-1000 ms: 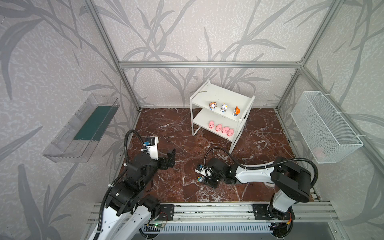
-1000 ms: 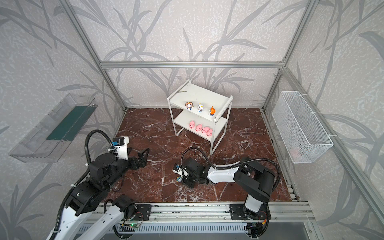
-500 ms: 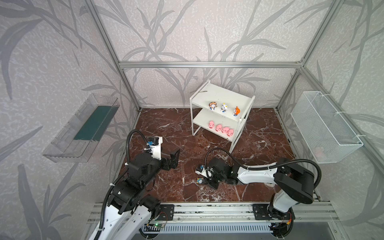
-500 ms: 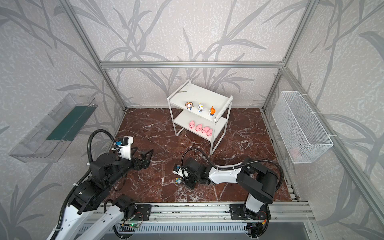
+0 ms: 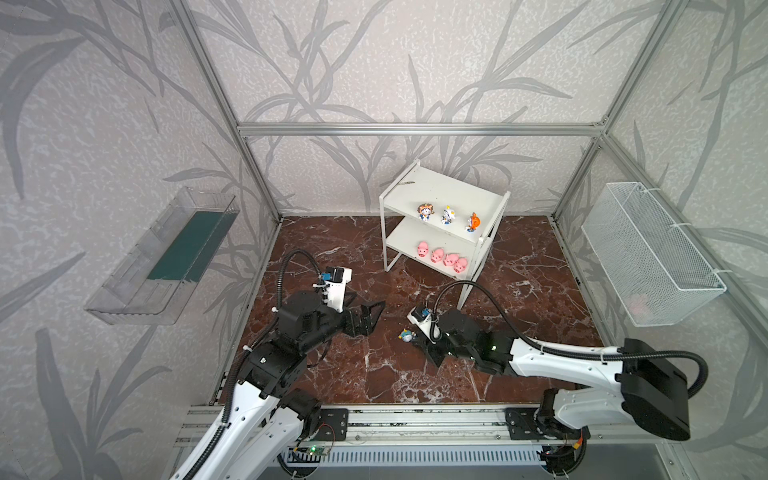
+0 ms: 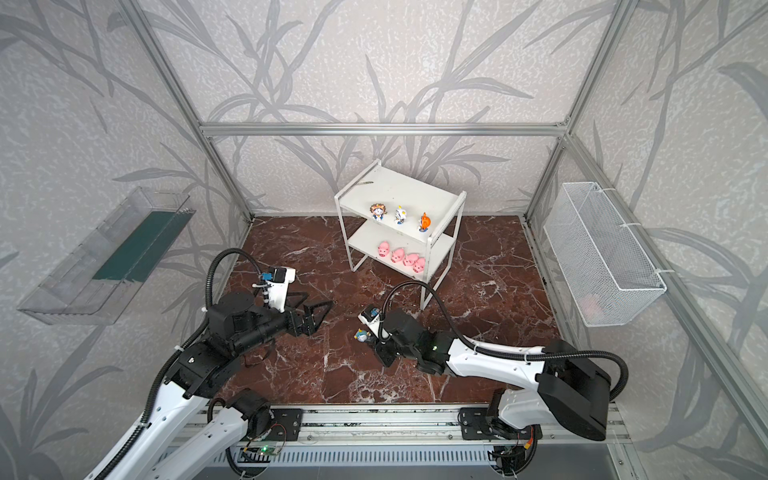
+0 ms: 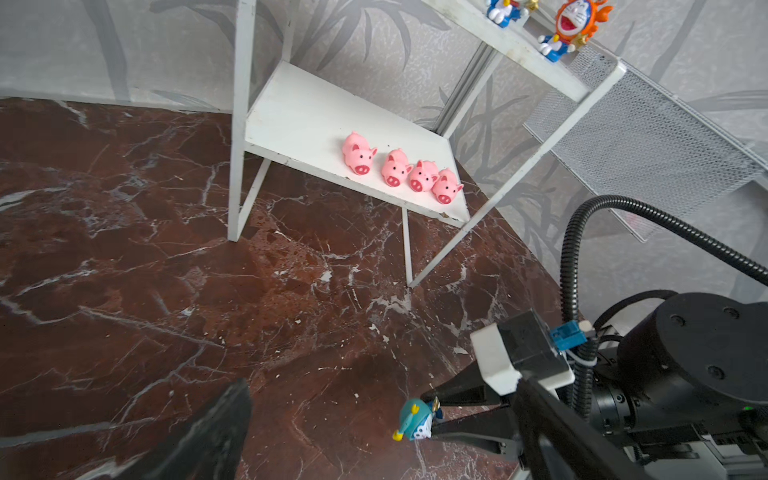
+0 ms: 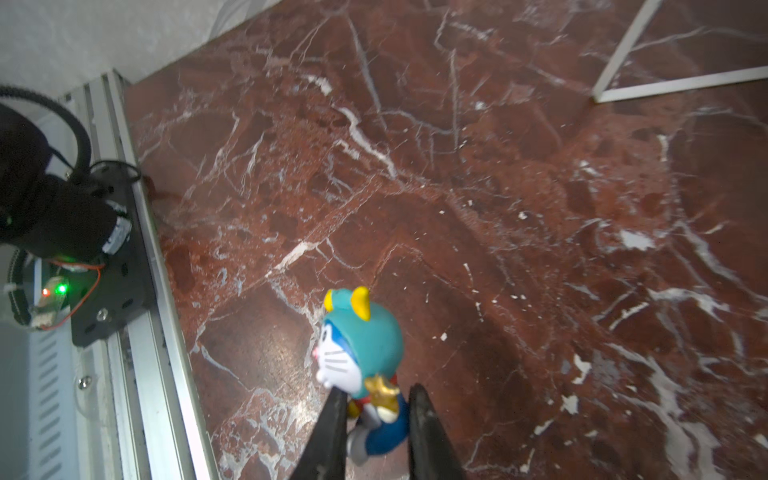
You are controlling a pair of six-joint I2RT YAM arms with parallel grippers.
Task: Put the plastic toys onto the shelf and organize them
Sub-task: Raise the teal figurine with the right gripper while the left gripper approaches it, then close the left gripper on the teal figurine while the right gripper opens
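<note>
My right gripper (image 5: 414, 338) (image 8: 376, 392) is shut on a blue-white figurine with teal headgear (image 5: 406, 334) (image 6: 360, 335) (image 8: 359, 336) (image 7: 415, 419), low over the marble floor. Its body sits between the fingers and its head sticks out past the tips. The white shelf (image 5: 440, 193) (image 6: 395, 187) (image 7: 299, 112) stands at the back. Three figurines (image 5: 446, 215) line its top board, and several pink pigs (image 5: 442, 257) (image 7: 399, 166) its lower board. My left gripper (image 5: 374, 318) (image 6: 323, 316) hangs open and empty, left of the held toy.
A clear plastic tray (image 5: 166, 257) hangs on the left wall and a white wire basket (image 5: 648, 253) on the right wall. The aluminium rail (image 5: 415, 419) that carries both arms runs along the front edge. The shelf's thin front leg (image 5: 464, 297) stands just behind my right wrist.
The right jaws have closed on the teal figurine and it now sits slightly farther from the front rail. The open left gripper has moved right, toward the middle.
</note>
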